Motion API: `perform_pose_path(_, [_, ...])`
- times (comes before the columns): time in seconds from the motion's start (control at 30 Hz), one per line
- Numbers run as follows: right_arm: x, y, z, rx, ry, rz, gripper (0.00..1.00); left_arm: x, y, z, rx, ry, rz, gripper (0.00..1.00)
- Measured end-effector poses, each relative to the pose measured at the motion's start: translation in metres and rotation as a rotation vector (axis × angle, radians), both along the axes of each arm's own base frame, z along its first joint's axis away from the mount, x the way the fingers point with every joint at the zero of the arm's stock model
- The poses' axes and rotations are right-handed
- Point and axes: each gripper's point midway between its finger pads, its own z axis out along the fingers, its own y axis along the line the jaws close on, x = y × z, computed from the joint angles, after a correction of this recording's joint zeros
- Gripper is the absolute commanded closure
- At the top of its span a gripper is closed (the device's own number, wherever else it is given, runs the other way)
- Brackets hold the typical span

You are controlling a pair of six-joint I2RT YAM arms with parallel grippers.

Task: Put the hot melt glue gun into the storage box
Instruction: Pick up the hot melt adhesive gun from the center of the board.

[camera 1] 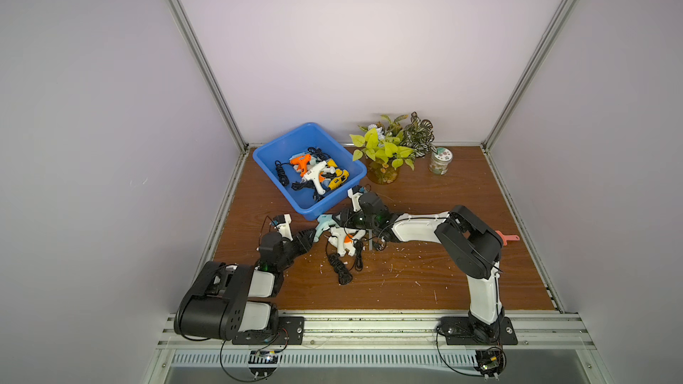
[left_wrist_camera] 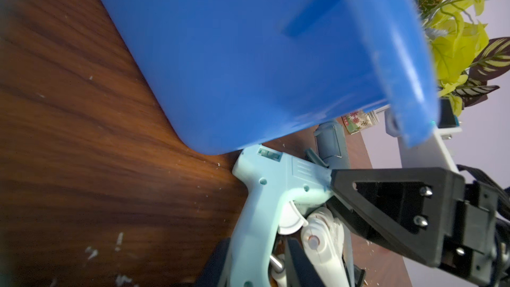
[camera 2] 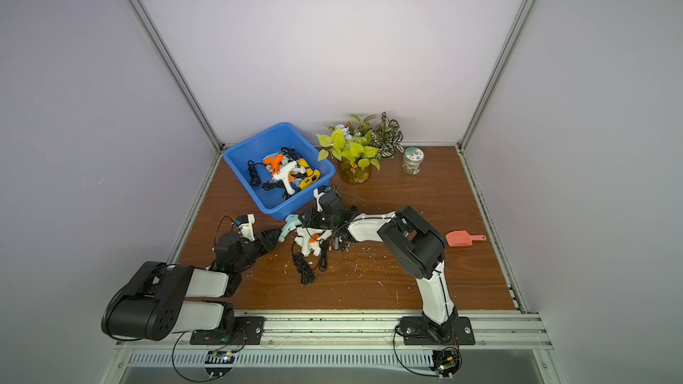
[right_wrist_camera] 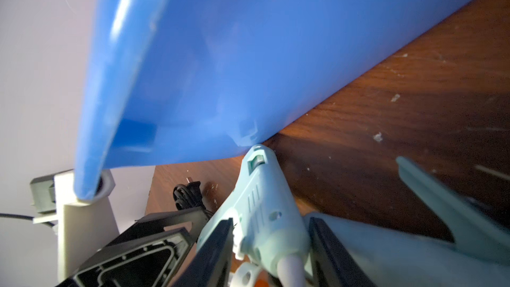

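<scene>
A pale mint glue gun (camera 1: 325, 225) (camera 2: 290, 225) lies on the wooden table against the near corner of the blue storage box (camera 1: 295, 195) (camera 2: 266, 193). The box holds several glue guns with cords. In the left wrist view my left gripper (left_wrist_camera: 256, 266) is part open around the mint gun's handle (left_wrist_camera: 248, 233). In the right wrist view my right gripper (right_wrist_camera: 271, 244) is closing on its barrel (right_wrist_camera: 262, 202) near the nozzle. The box wall (left_wrist_camera: 248, 51) (right_wrist_camera: 248, 51) looms just beyond. A white glue gun (camera 1: 342, 240) with an orange trigger lies beside the mint one.
Coiled black cords (camera 1: 340, 267) trail from the guns toward the front. A potted plant (camera 1: 384, 156) and a small jar (camera 1: 439, 160) stand at the back. A pink scoop (camera 2: 462, 239) lies right of the right arm. White crumbs litter the wood.
</scene>
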Motion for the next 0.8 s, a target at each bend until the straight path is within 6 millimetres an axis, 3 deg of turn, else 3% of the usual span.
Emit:
perform_pose_path(0.17, [0.004,0.002,-0.003,0.027,0.002,-0.001,0.6,0.0,-0.007,-0.003,-0.029,0.008,-0.025,0.69])
perform_pose_path(0.3, [0.006,0.002,-0.001,0.048,0.014,-0.01,0.76,0.001,-0.012,-0.003,-0.058,0.006,-0.039,0.68])
perform_pose_path(0.47, [0.002,-0.003,-0.004,0.055,0.011,-0.011,0.87,0.002,-0.017,0.003,-0.119,-0.011,-0.053,0.55])
perform_pose_path(0.57, [-0.005,-0.009,-0.001,0.063,0.006,-0.01,0.9,0.001,-0.021,0.008,-0.174,-0.025,-0.064,0.52])
perform_pose_path(0.67, [-0.013,-0.018,0.002,0.07,-0.004,-0.007,0.99,-0.001,-0.024,0.004,-0.238,0.005,-0.064,0.48])
perform_pose_path(0.8, [-0.022,-0.027,0.007,0.079,-0.028,-0.001,1.0,-0.002,-0.026,0.005,-0.288,0.022,-0.062,0.42])
